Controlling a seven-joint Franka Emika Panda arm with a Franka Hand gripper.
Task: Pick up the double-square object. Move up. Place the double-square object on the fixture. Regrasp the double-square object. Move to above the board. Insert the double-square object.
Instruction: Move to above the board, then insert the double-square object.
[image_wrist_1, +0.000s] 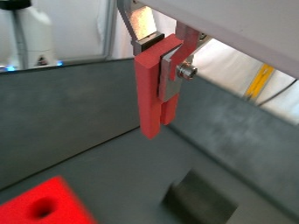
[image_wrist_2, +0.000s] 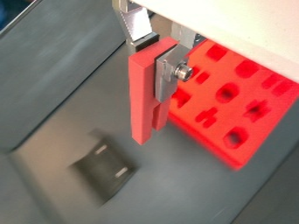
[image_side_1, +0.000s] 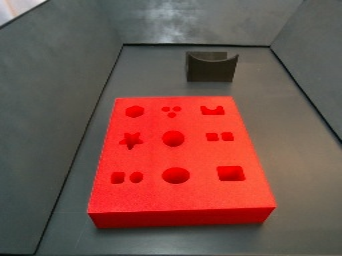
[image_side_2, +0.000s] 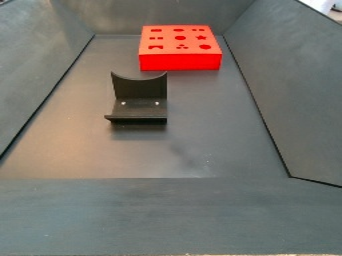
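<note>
The dark grey floor (image_side_2: 187, 150) carries the board (image_side_2: 179, 47), flat near its far edge, and the fixture (image_side_2: 138, 98), well apart toward the middle. The gripper (image_wrist_2: 158, 74) hangs above the floor, clamping the double-square object (image_wrist_2: 142, 101).

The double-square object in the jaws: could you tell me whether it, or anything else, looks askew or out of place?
Nothing stands out. The double-square object hangs lengthwise from the gripper, clamped near its upper end, in both wrist views. The board and fixture sit flat on the floor; the gripper is outside both side views.
</note>
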